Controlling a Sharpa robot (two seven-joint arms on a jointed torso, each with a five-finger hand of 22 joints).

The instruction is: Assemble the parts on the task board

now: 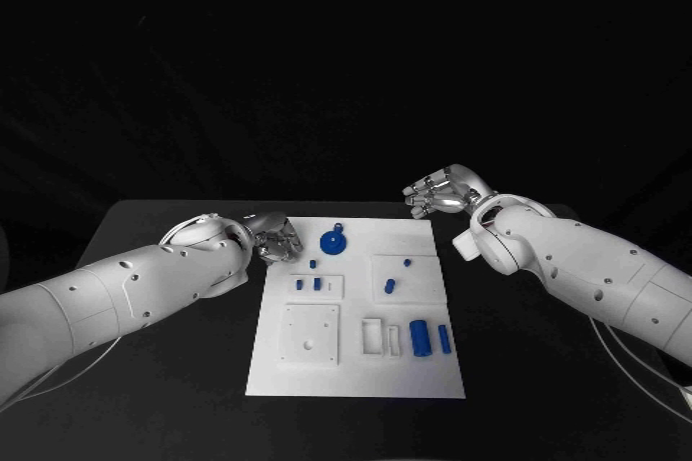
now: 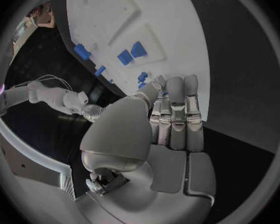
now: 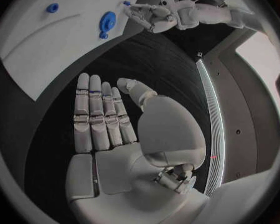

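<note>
The white task board (image 1: pixel 361 376) lies in the middle of the table. On it are a blue gear-shaped part (image 1: pixel 333 243) near the far edge, small blue parts (image 1: pixel 307 283) left of centre, two more (image 1: pixel 389 284) right of centre, and two blue cylinders (image 1: pixel 420 338) nearer the front. My left hand (image 1: pixel 270 236) hovers at the board's far-left corner, fingers bent toward the thumb, holding nothing. My right hand (image 1: pixel 440 193) is beyond the far-right corner, over the black table, fingers extended and empty (image 3: pixel 105 119). The gear (image 3: pixel 107 21) shows in the right wrist view.
White raised blocks and recesses (image 1: pixel 310 333) sit on the board's near left, with narrow slots (image 1: pixel 372 335) beside the cylinders. Black table (image 1: pixel 173 401) surrounds the board on all sides. My left arm (image 1: pixel 116 291) and right arm (image 1: pixel 591 271) flank the board.
</note>
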